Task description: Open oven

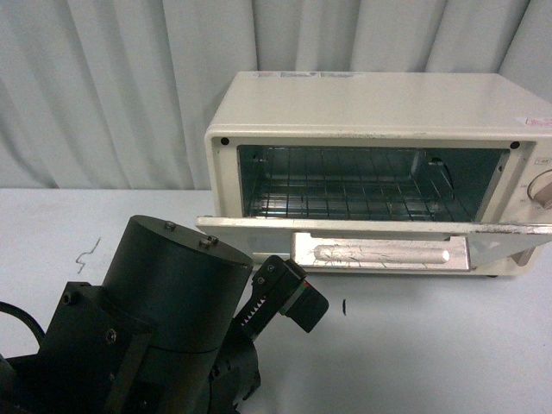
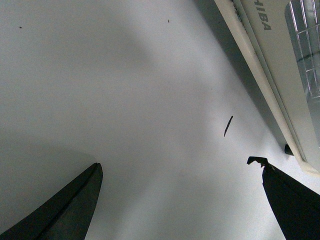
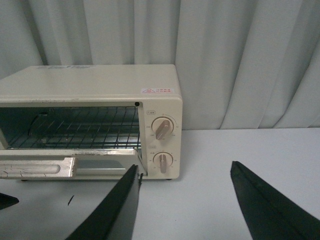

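I see left gripper [image 2: 180, 200] spread wide, empty, above table [image 2: 125, 100] | right gripper [image 3: 192, 205] spread too, empty | oven [image 1: 362, 112] just ahead of both, door [image 1: 379, 250] tilted partly open toward left gripper, rack [image 1: 345, 185] exposed

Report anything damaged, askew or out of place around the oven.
Nothing is spilled or askew. The door of the oven hangs open, and its metal panel looks scuffed with pale scratches. Two small dark marks sit on the table: a sliver before the door and a squiggle further left.
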